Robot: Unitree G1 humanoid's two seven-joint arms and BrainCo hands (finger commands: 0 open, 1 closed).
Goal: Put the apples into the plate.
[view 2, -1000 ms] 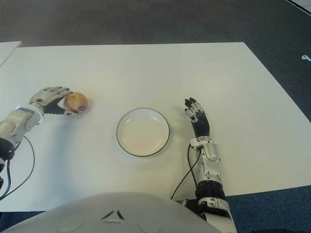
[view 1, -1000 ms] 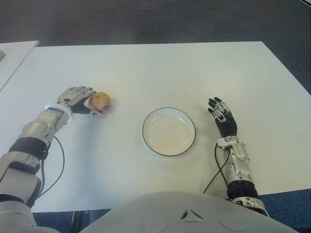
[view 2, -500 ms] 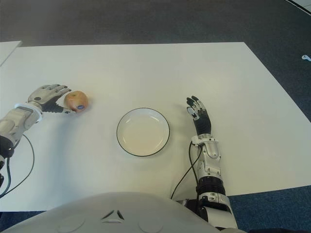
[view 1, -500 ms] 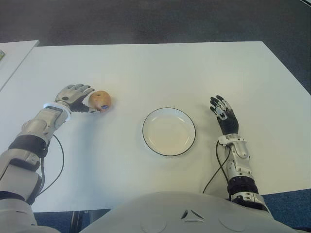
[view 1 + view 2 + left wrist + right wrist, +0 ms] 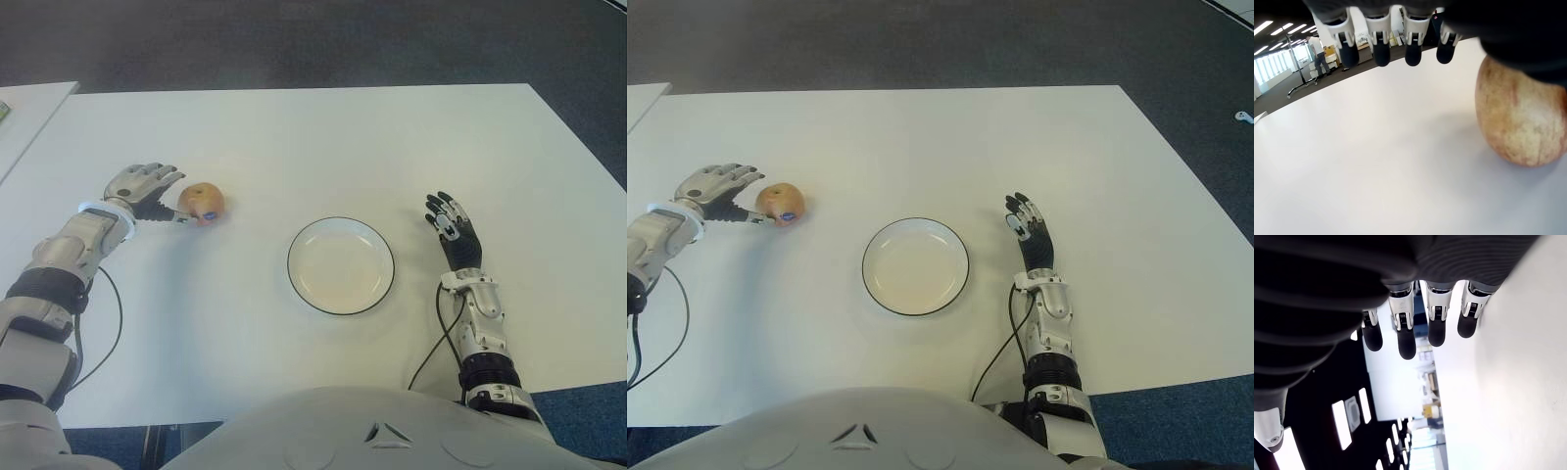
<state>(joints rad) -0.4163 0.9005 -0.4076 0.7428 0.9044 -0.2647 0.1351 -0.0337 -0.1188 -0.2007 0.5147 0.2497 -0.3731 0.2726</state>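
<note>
One apple [image 5: 202, 202], yellow-red with a small blue sticker, sits on the white table [image 5: 323, 137] at the left. My left hand [image 5: 145, 186] is just to its left, fingers spread, with only the thumb tip reaching the apple's near side. In the left wrist view the apple [image 5: 1518, 122] sits beside the palm and the fingers [image 5: 1382, 46] stretch out straight, holding nothing. The white plate [image 5: 341, 265] with a dark rim lies empty at the table's middle. My right hand [image 5: 451, 230] shows open to the right of the plate.
A second white table [image 5: 24, 108] edges in at the far left. Thin black cables hang by my left forearm [image 5: 110, 318] and right forearm [image 5: 436, 338]. Dark carpet lies beyond the table's far edge.
My left hand has drawn back to the left from the apple it was cupping. The apple has stayed almost in place. The right hand shifted slightly.
</note>
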